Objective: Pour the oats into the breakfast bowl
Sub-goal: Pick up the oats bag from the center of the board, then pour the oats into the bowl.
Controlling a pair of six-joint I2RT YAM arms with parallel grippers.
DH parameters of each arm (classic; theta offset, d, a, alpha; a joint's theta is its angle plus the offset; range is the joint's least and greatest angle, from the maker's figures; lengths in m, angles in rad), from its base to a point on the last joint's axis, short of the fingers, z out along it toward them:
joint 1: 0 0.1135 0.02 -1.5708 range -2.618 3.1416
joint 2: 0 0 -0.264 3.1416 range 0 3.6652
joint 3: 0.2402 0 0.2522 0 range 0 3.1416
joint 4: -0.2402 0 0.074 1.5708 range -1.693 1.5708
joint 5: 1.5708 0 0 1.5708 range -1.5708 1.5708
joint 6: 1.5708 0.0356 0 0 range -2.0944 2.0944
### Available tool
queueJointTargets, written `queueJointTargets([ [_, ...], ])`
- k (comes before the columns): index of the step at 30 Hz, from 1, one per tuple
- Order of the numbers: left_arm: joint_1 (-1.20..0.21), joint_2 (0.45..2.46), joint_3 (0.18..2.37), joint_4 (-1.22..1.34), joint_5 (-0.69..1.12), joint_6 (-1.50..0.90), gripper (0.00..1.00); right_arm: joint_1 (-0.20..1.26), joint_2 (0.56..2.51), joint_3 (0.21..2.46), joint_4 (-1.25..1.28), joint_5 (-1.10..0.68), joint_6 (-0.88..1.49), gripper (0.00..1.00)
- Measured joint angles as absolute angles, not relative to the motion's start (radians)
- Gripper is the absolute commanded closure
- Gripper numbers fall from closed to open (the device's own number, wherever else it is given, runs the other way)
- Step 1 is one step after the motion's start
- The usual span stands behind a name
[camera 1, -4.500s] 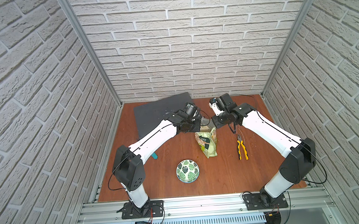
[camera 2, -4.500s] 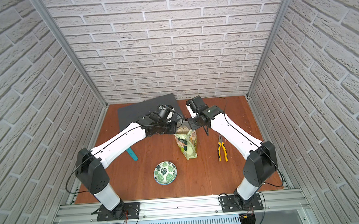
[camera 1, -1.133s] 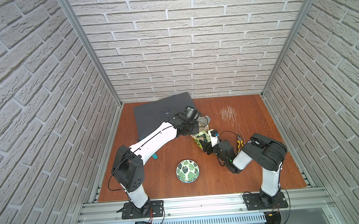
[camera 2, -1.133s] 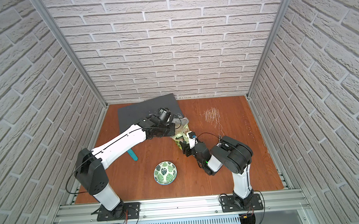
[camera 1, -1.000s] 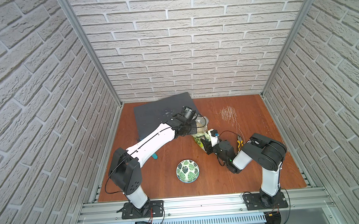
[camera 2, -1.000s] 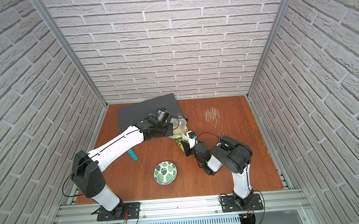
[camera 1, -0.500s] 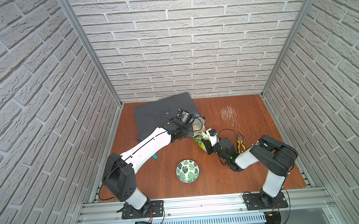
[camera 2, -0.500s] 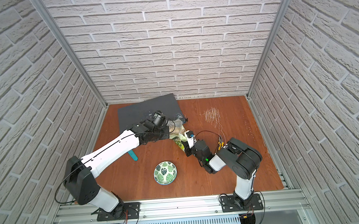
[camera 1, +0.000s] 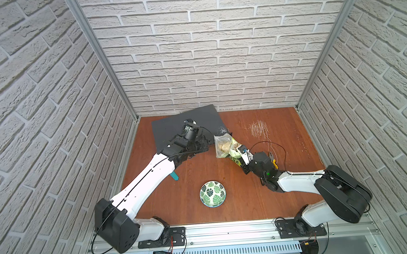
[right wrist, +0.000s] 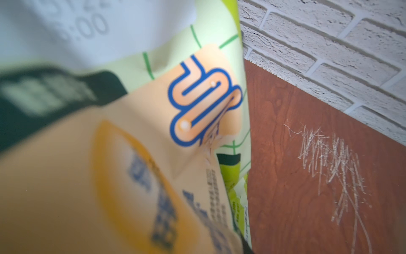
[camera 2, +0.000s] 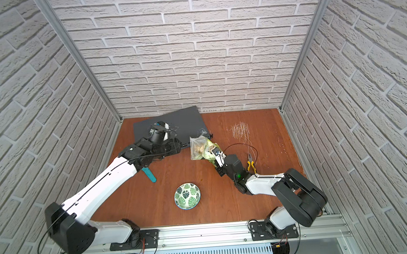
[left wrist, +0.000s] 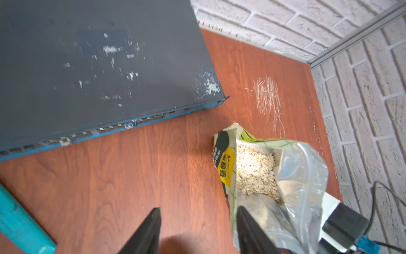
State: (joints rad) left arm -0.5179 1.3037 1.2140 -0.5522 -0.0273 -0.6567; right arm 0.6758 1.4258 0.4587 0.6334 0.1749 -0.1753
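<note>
Pouch (camera 1: pixel 224 146) tilted, long axis diagonal, open mouth up; right fingers (camera 1: pixel 244 156) grasping it; left fingers (left wrist: pixel 145 233) parted.

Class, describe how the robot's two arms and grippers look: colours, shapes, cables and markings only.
The left arm and the right arm have smooth white shells between bulky black joint housings, with thin black cables alongside. The left gripper has flat black blade-like fingers. A small green light glows near the right arm's wrist; the right gripper shows white parts.

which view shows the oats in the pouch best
Left wrist view: it looks into the open pouch at the oats. Both top views show a small pale patch; right wrist shows only the printed outside.
</note>
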Motion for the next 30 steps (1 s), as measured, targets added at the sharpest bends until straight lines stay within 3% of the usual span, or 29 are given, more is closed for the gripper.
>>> queueJointTargets([
  [7,-0.402,1.175,1.042,-0.533,0.066,-0.701,0.33,0.706,1.197,0.459,0.405,0.226,-0.317,0.96],
  [14,-0.342,1.163,0.876,-0.529,0.097,-0.755,0.31,0.833,1.007,0.461,0.202,0.329,-0.496,0.96],
  [20,-0.273,1.152,0.791,-0.481,0.128,-0.796,0.33,0.987,1.005,0.501,0.092,0.476,-0.633,0.96],
  [30,-0.269,1.113,0.733,-0.47,0.21,-0.788,0.33,1.129,1.094,0.508,0.128,0.645,-0.816,0.96],
])
